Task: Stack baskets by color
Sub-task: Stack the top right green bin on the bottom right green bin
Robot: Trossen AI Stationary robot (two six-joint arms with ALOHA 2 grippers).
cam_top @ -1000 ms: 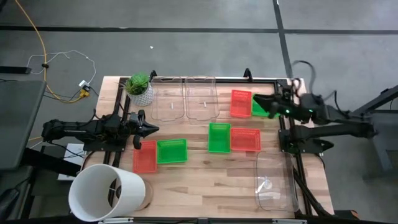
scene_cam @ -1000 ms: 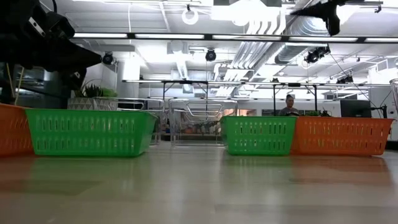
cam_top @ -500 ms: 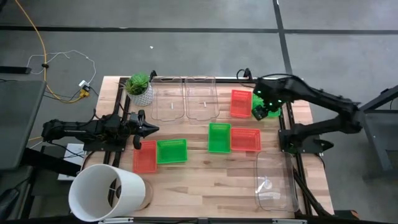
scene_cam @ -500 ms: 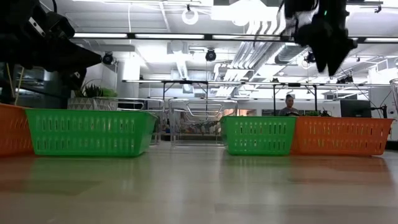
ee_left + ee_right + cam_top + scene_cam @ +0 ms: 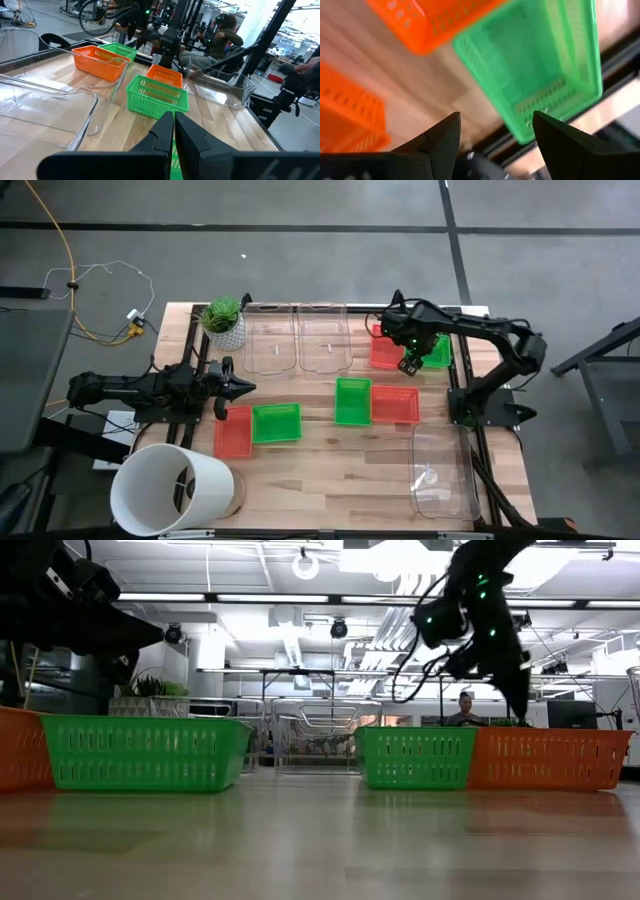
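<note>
Red and green mesh baskets stand side by side in pairs on the wooden table. A red basket [image 5: 387, 347] and a green basket [image 5: 438, 352] are at the far right. A green basket [image 5: 352, 401] and a red one [image 5: 395, 404] are mid-table, and a green one [image 5: 276, 423] and a red one [image 5: 232, 432] at the left. My right gripper [image 5: 411, 363] hangs open above the gap between the far-right pair, pointing down, with the green basket [image 5: 540, 60] just beyond its fingers. My left gripper [image 5: 236, 388] is shut and level at the left.
Clear plastic trays lie at the far middle [image 5: 298, 337] and the near right [image 5: 443, 472]. A potted plant [image 5: 223, 320] stands at the far left, a white bucket [image 5: 172, 489] at the near-left corner. People sit beyond the table [image 5: 223, 37].
My right gripper has shifted a little toward the near side, over the far-right baskets. It has come down and tipped from level to pointing down. The baskets have kept their places.
</note>
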